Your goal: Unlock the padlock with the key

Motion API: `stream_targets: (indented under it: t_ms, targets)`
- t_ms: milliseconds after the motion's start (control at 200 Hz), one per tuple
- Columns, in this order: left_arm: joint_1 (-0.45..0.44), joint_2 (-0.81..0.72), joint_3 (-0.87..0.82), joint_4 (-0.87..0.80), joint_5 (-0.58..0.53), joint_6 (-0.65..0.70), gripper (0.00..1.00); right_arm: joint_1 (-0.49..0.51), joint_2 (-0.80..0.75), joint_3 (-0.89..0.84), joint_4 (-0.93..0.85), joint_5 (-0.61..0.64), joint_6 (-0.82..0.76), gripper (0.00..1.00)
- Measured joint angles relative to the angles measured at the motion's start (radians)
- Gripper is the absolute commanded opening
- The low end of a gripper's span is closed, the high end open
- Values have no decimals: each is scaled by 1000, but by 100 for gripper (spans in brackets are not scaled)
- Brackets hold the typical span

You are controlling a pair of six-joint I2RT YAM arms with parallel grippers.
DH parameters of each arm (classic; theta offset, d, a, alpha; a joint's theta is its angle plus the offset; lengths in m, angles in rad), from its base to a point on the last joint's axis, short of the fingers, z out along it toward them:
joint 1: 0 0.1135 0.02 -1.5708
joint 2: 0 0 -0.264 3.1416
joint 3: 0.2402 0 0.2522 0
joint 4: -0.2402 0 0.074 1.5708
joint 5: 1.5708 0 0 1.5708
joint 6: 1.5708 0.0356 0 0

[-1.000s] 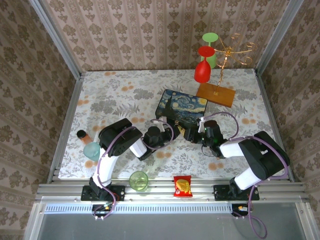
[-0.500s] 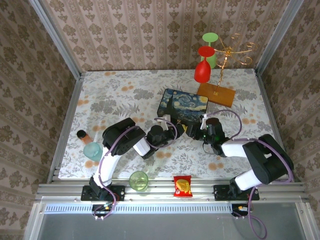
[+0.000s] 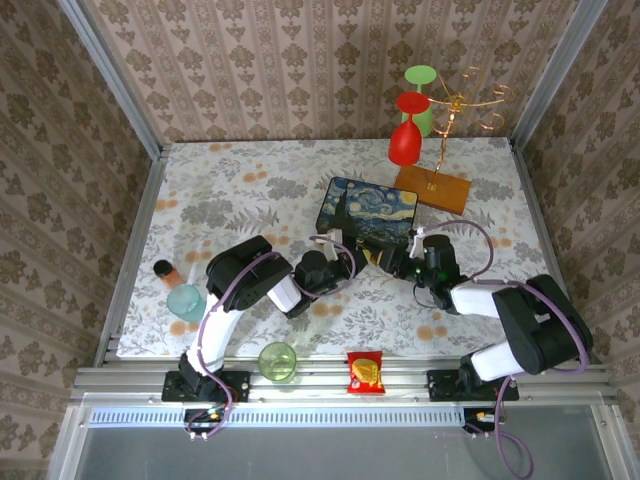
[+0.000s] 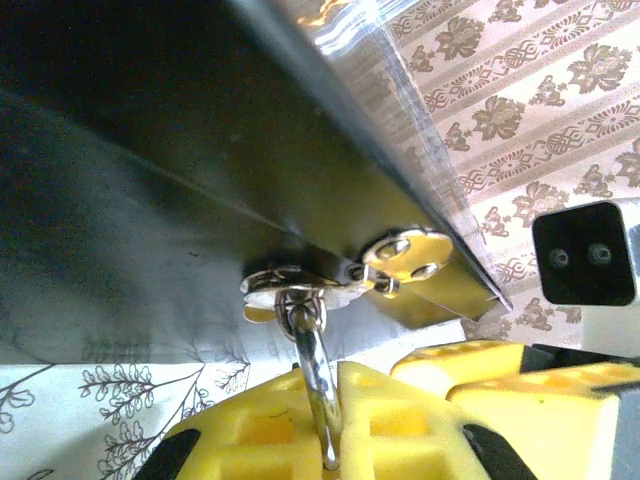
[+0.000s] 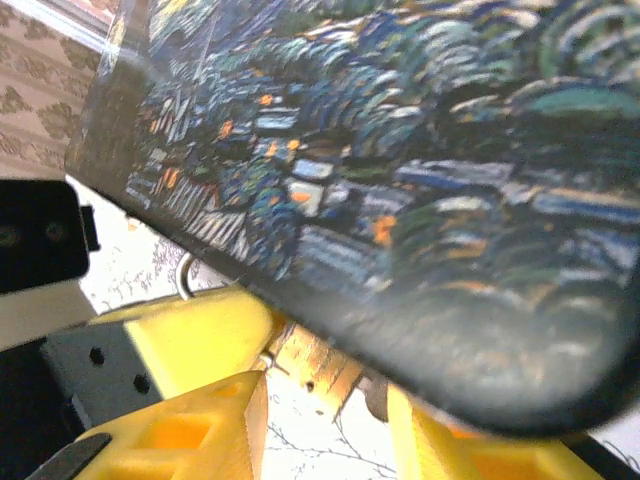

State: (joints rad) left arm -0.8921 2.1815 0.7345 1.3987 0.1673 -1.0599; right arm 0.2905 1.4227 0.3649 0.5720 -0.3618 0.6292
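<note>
As the left gripper (image 4: pixel 330 445) is clamped on the shackle of the padlock (image 4: pixel 316 375), which hangs from the hasp (image 4: pixel 400 255) of the box (image 4: pixel 150 150), it should keep the lock steady for the right gripper (image 5: pixel 320 435), just beside it. Whether that one grips a key I cannot tell.

You have a grey floral tablecloth (image 3: pixel 240 190) dotted with orange blooms; walls (image 3: pixel 300 70) in beige-brown damask; box (image 3: pixel 365 212) painted as a swirling blue-and-yellow starry night; far right, one red glass (image 3: pixel 403 145), one green glass (image 3: pixel 420 75); near edge, red-yellow snack packet (image 3: pixel 365 372); padlock (image 4: pixel 315 365) shackle silvery; left gripper (image 4: pixel 330 445) and right gripper (image 5: pixel 320 440) yellow-fingered.
</note>
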Motion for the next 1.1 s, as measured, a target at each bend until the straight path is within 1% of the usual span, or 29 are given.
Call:
stream_targets:
  t_ms: [75,155,275,355,585,755,985,1100]
  targets:
    - [6,0,0,0,13,-23,2,2,-39,0,-53,11,-37,38]
    - [11,0,-1,0,25,-44,1,22,-68,9,-115,48,-83,36]
    - [19,-17,-11,-20,39,-60,0,95,-72,44,-212,115,-154,33]
    - [29,-25,-20,-26,55,-82,0,139,-69,59,-245,162,-188,33]
    - [51,-55,-58,-44,84,-116,0,238,-51,68,-272,324,-254,32]
    - [63,-67,-61,-68,108,-127,0,328,42,123,-299,457,-305,33]
    - [63,-76,-63,-81,116,-141,0,380,93,142,-291,571,-365,35]
    - [64,-94,-75,-90,121,-148,0,423,135,154,-272,664,-403,32]
